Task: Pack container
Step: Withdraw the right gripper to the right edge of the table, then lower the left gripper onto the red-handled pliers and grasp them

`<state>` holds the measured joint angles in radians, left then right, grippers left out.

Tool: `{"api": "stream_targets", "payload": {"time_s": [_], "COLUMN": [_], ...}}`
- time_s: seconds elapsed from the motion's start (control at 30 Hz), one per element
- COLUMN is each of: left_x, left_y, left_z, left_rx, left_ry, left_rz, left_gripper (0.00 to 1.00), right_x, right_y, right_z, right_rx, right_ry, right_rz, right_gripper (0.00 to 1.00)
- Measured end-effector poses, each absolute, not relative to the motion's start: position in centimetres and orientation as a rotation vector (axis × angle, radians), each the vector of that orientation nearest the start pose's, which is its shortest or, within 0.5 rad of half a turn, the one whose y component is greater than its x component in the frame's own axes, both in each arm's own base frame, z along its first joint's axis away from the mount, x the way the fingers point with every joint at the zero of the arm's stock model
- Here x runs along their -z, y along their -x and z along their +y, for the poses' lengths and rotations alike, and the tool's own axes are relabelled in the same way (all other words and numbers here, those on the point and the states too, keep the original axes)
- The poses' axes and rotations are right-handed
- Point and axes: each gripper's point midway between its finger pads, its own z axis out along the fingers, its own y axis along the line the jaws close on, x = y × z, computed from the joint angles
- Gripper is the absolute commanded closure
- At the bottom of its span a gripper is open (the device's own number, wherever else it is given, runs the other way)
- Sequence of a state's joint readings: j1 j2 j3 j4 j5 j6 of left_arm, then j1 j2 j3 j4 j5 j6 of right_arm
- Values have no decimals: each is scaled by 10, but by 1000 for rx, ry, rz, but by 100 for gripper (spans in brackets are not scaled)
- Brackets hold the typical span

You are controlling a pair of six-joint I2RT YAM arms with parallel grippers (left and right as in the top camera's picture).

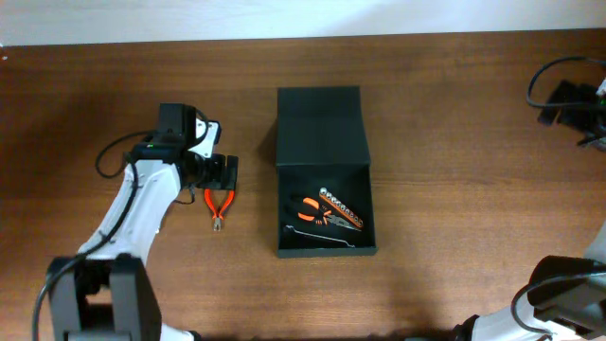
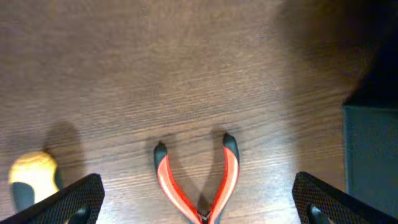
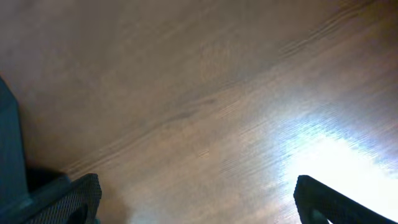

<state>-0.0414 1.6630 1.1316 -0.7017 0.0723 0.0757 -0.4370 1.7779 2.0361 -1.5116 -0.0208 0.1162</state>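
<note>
The container (image 1: 325, 248) is a dark green-black box lying open in the middle of the table, its flap lid (image 1: 321, 128) folded back. Inside lie orange-handled pliers and a row of bits (image 1: 331, 209). Small red-handled pliers (image 1: 219, 205) lie on the table left of the box. In the left wrist view the pliers (image 2: 198, 177) lie between the spread fingers. My left gripper (image 1: 219, 174) is open just above the pliers' handles. My right gripper (image 1: 574, 106) is open and empty at the far right; its view shows bare table and a box corner (image 3: 11, 143).
A yellow-handled tool (image 2: 32, 177) shows at the left edge of the left wrist view; in the overhead view it is hidden under the left arm. The box wall (image 2: 372, 155) is at the right of that view. Cables lie at the far right (image 1: 549, 76).
</note>
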Motion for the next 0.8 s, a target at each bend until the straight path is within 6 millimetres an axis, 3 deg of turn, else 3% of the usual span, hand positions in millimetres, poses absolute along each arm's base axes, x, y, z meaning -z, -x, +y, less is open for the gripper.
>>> {"api": "stream_targets", "payload": {"time_s": [0.33,0.47,0.8], "left_x": [-59,-57,-50], "left_y": [-344,-332,-328], "left_z": [0,2,2], "left_rx": [104,111,116], "left_ry": [64,100,102], "left_rz": [2915,2967,2974], "left_gripper": [1,1,5], "right_x": [-205,-195,-187], "right_y": [-326,-324,-319], "right_z": [-148,-147,-145], "right_rx": [13,8,2], "right_ry": [-776,-779,-782], "right_rz": [2863,2883,2910], "right_gripper": [1,1,1]}}
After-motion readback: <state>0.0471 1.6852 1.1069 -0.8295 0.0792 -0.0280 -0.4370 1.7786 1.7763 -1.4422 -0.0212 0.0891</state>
